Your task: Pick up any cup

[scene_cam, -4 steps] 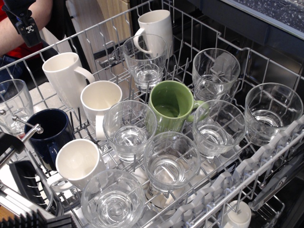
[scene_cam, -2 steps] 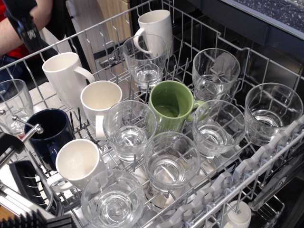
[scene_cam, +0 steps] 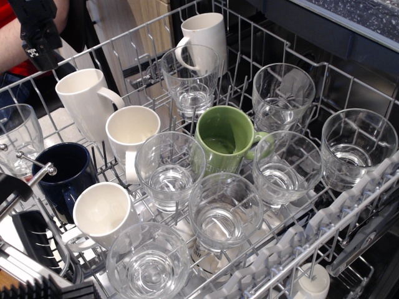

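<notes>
Gripper [scene_cam: 38, 45] has shifted slightly right and down since a moment ago, top left, and we read that as the start of an approach to the cup [scene_cam: 84, 103]. Jaws too dark to tell if spread. The cup, a tall glossy white mug with loop handle facing right, stands untouched at the dishwasher rack's [scene_cam: 349, 205] rear left, just below the gripper.

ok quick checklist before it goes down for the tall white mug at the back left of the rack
1. Tall white mug upright, mouth clear: ok.
2. Gripper above and left of the mug, not touching: ok.
3. Jaws open wide enough: cannot tell, dark and partly cut off.
4. Handle pointing right, away from the gripper: ok.
5. Room on the right: not ok, the shorter cream mug sits close.
6. Person's arm behind the gripper: not ok.
</notes>
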`<state>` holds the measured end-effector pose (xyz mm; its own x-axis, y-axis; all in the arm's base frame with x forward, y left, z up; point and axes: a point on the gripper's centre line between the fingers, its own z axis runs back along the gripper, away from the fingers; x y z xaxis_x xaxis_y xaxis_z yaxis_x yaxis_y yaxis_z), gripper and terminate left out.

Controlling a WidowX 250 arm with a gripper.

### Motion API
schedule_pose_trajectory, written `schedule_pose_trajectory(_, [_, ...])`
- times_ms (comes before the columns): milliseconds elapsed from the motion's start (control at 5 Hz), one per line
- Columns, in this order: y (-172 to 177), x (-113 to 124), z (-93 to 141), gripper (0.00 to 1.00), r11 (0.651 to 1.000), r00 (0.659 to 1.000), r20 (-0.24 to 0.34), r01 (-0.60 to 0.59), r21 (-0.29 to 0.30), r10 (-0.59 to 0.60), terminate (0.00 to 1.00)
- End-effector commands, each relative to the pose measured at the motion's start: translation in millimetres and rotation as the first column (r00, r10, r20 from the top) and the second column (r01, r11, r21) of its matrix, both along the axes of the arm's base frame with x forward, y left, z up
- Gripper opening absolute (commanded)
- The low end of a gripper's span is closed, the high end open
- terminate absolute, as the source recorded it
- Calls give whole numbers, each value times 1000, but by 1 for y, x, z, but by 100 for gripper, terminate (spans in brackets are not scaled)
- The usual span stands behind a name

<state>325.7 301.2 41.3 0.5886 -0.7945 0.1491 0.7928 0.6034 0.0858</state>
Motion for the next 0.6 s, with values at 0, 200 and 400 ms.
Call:
schedule_pose_trajectory(0, [-4,0,13,100,994,998,63,-10,108,3,0])
schedule_pose_trajectory(200, [-9,3,-1,100,987,996,86,-44,157,31,0])
schedule_pose_trajectory(400, [-12,13,-13,100,975,990,130,-74,210,47,0])
